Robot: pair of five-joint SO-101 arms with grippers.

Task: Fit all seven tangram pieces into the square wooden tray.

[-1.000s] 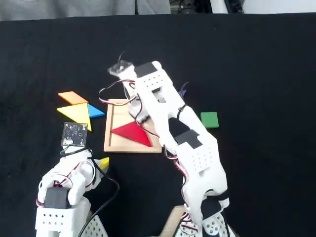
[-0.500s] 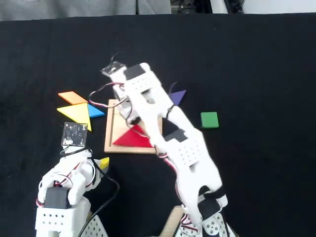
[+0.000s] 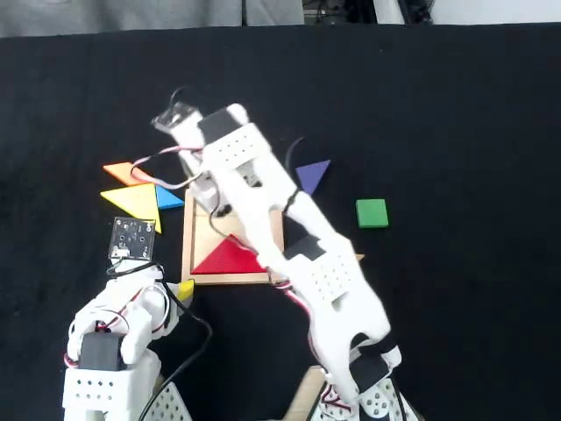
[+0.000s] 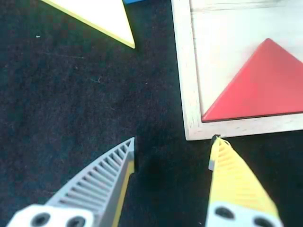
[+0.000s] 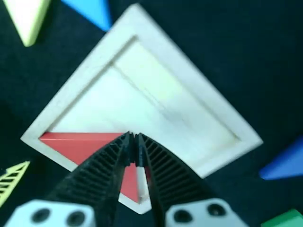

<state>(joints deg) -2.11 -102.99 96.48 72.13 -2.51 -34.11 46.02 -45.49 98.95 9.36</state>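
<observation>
Right wrist view is showing the right fingers pressed together over the red triangle, which is lying in a corner of the square wooden tray. The left fingers are resting spread just beside the tray. Placing this piece looks done. The next move calls for opening the right fingers to fetch the yellow triangle from the desk.

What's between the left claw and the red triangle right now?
In the left wrist view, just the tray's rim separates the left claw from the red triangle.

Left hand spread wide, right hand pinched closed
</observation>
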